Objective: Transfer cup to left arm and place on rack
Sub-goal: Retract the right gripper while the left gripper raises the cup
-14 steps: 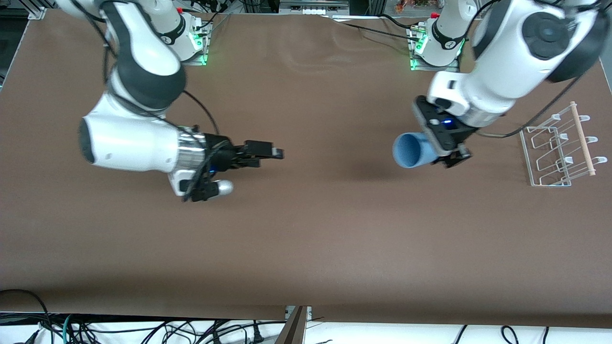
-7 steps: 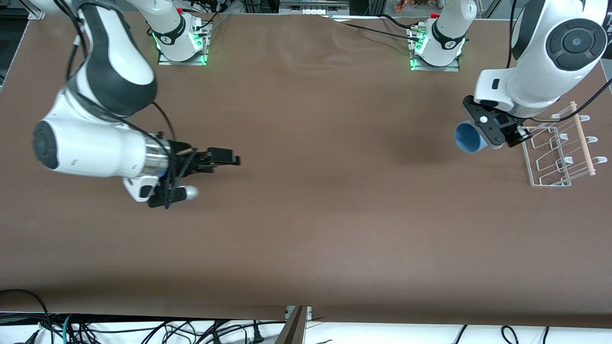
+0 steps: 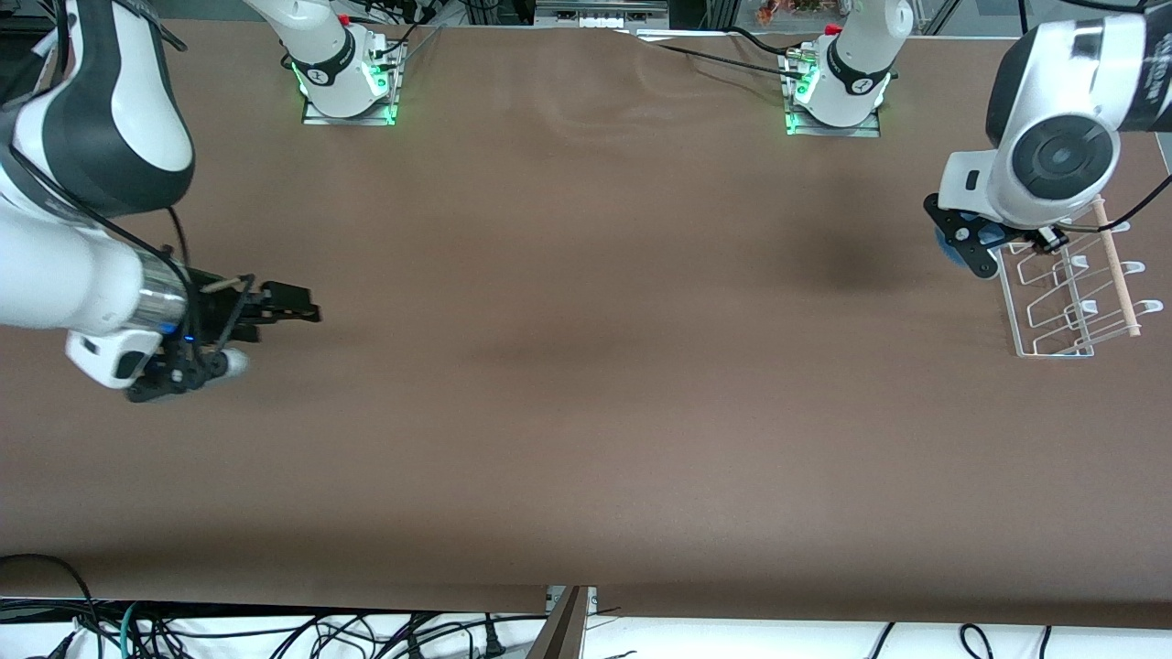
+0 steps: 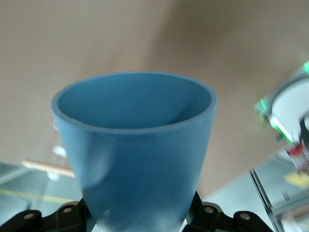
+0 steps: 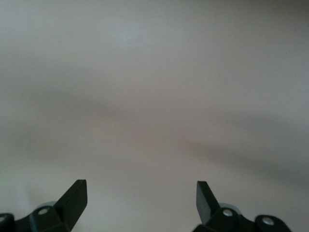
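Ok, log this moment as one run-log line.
phase: placing | left gripper: holding blue cup beside rack | right gripper: open, empty, over table

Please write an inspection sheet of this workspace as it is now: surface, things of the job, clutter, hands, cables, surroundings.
Surface: brown table, bare in the middle.
Job's things: blue cup held in the left hand, up beside the rack; the rack stands at the left arm's end of the table, wooden dowel across its top, pegs without a cup.
Clutter: nothing seen.
Hands: left hand shut on the cup; right hand open, holds nothing, over the right arm's end of the table.
Cables: black cable on the table near the left arm's base; loose cables below the table's near edge.
Surroundings: two arm bases with green lights.
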Robot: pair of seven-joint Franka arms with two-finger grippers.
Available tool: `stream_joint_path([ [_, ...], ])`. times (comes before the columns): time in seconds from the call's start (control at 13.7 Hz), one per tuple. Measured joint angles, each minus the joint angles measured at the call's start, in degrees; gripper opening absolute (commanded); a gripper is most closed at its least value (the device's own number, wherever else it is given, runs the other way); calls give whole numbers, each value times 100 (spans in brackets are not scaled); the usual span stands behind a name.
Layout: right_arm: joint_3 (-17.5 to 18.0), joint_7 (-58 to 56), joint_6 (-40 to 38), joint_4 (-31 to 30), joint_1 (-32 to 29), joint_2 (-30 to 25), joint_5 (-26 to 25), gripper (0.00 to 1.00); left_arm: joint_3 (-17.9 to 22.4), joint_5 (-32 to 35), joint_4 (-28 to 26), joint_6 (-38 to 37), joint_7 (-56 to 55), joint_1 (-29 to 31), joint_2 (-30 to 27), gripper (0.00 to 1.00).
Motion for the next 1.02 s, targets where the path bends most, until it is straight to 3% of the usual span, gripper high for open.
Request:
stream_joint_path([
  [0.36,-412,0,22,-431,-7,-888,-971,100,0,1285,-553,-522,780,302,0,0],
  [0.51,-626,0,43,-757,-17,-1326,-1100,100,3,1905,-698,-502,1178,453,0,0],
  [0.73,-798,-11,50,-1234,-35,-1808,-1143,100,-1,2369,-1136,-42,1420,791,4,0],
  [1.02,-976,-454,-95,-1483,-40,-1959,-1188,100,2,3046,-1687,755,1696,1144,8,0],
])
